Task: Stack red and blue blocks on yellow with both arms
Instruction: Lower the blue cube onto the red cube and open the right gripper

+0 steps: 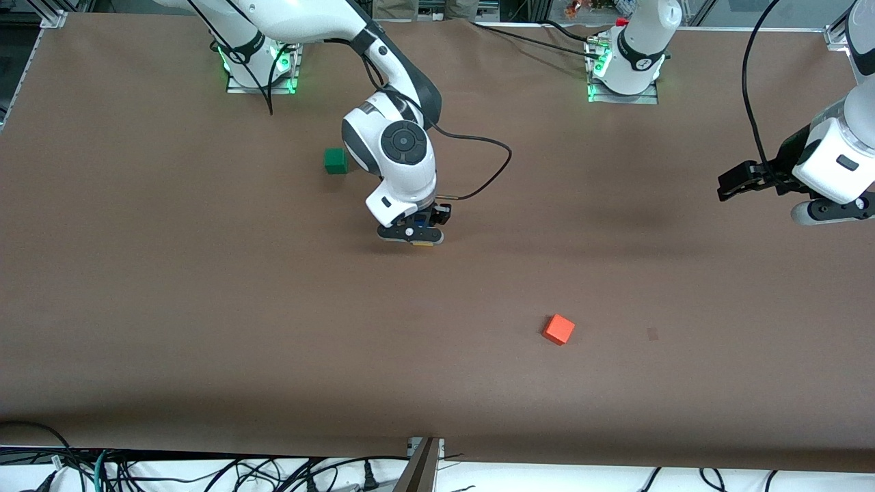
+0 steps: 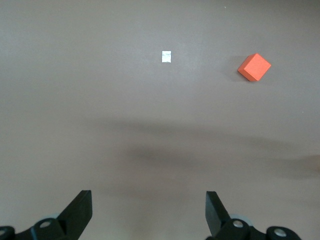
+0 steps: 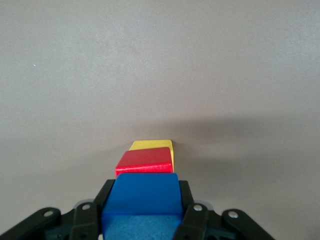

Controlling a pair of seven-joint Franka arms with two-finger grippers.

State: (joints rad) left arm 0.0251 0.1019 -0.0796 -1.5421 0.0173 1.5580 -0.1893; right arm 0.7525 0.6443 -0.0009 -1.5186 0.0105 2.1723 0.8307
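Here my right gripper (image 3: 142, 215) is low over the middle of the table (image 1: 205, 307), its jaws pinched on the blue cube (image 3: 145, 197). In my right wrist view the blue cube sits directly above the red cube (image 3: 145, 161), and the red one sits on the yellow cube (image 3: 152, 145), of which only a strip shows past the red one. Whether blue already touches red I cannot tell. From the front, my right wrist hides almost the whole stack; only a sliver of yellow peeks out under the fingers.

My left gripper (image 2: 149, 212) waits in the air over the left arm's end of the table, jaws spread wide and holding nothing.

The green cube (image 1: 335, 160) rests beside my right arm, farther from the front camera than the stack. The orange cube (image 1: 558, 329) lies nearer that camera, well apart from the stack, with a small pale patch (image 2: 167, 56) near it.
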